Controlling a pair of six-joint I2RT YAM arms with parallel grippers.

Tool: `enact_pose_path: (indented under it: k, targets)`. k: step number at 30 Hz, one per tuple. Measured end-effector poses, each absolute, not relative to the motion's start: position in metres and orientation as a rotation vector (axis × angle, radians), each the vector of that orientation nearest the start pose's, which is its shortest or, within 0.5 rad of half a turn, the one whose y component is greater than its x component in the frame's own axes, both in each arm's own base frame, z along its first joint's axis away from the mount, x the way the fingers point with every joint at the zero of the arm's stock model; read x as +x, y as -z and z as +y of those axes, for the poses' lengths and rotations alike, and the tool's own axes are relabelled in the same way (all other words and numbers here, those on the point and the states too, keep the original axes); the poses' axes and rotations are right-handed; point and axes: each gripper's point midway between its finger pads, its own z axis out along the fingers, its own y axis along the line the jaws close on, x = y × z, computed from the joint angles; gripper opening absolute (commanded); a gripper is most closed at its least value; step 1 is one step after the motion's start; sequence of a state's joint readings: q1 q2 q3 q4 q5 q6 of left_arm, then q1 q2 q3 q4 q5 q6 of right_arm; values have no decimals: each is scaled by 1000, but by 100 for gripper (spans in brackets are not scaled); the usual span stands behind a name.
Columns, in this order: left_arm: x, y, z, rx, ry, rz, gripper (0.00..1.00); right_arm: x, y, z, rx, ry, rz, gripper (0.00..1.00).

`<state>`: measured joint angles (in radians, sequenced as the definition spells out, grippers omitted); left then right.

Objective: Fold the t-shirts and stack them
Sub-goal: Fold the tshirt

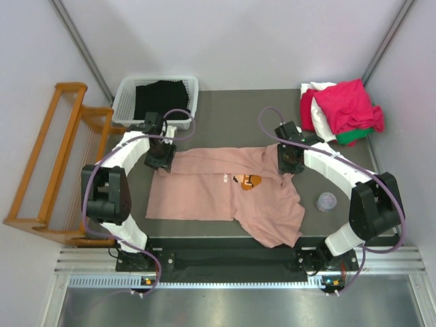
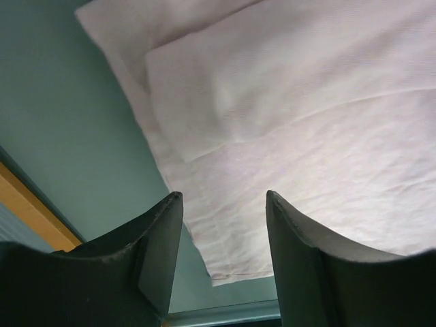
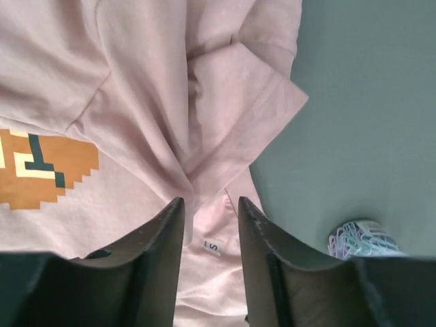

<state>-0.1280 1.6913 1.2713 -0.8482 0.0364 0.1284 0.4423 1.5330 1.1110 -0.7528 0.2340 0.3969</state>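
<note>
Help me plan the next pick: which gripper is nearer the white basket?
Left. The left gripper sits just in front of the white basket; the right gripper is far across the pink shirt.

**One letter on show: an "S" on the neck tag**

Down on the right wrist view, there it is: a small white sewn-in tag [image 3: 213, 246] on the large dusty-pink cloth t-shirt [image 3: 136, 82] carries a single dark letter, S. That is the only clean read. On the chest, the orange and cream pixel-art figure [image 3: 41, 167] shows blocky cream shapes with dark edging, but whether they are letters cannot be told. Over to the top view: a short line of white lettering [image 1: 223, 180] sits just left of that figure, too small to make out.
</note>
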Motion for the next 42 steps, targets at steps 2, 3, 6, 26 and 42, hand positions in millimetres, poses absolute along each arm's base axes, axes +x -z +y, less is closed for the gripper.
enact_pose_path:
  k: [2,3,6,26,42]
  targets:
    - [328,-75,-36,338,49,2834,57,296,-87,113,6,71,2696,43]
    - [329,-75,-33,318,52,2833,57,295,-87,113,9,73,2700,45]
    - [336,-80,-27,284,58,2815,57,293,-86,114,20,66,2709,44]
    - [371,-95,-60,301,226,2734,58,364,-98,170,11,-73,2656,38]
    - [366,-34,-59,301,227,2869,55,369,-81,186,-5,-129,2670,36]
